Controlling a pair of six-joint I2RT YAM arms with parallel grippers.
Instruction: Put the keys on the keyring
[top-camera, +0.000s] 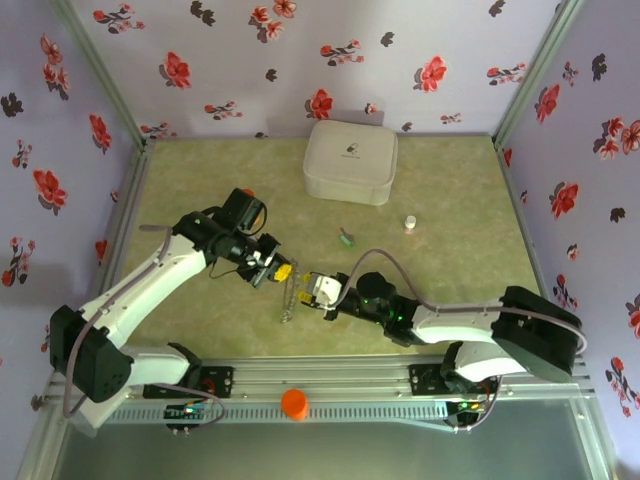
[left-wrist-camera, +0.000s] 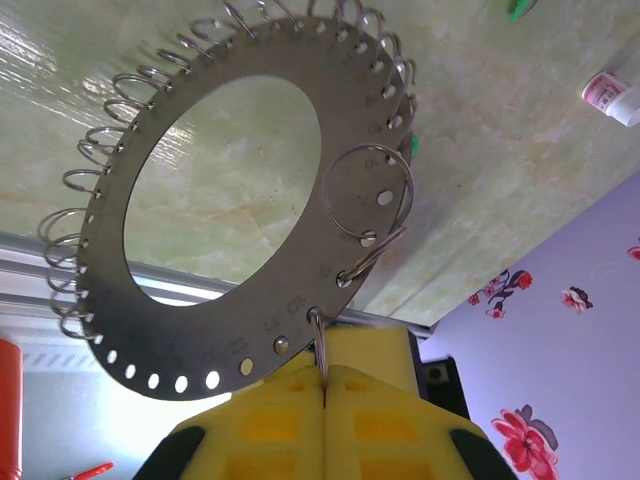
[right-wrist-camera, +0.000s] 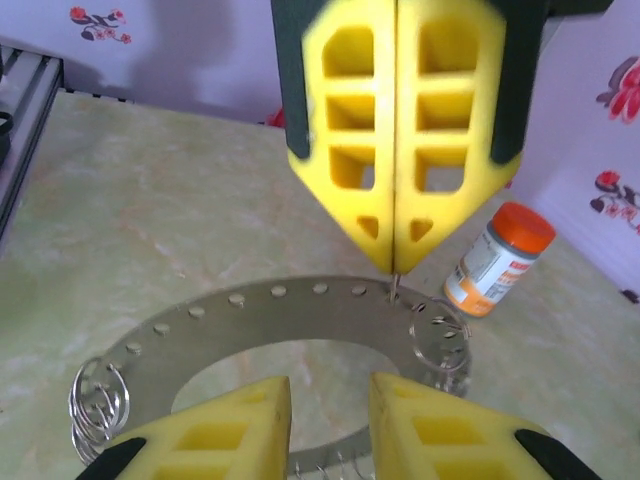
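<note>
I find the left end effector (left-wrist-camera: 325, 372) pressed together on an edge loop of the keyring (left-wrist-camera: 240, 335), presumably steadying it just ahead of the spread right end effector (right-wrist-camera: 330, 385).

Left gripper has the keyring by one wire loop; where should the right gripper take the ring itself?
Probably the keyring's flat band, on the stretch of empty holes beside the left gripper, shut on the wire loop. Come edge-on across the open centre from the right gripper's side, a finger on each face: the plate is thin, and split rings crowd other arcs.
</note>
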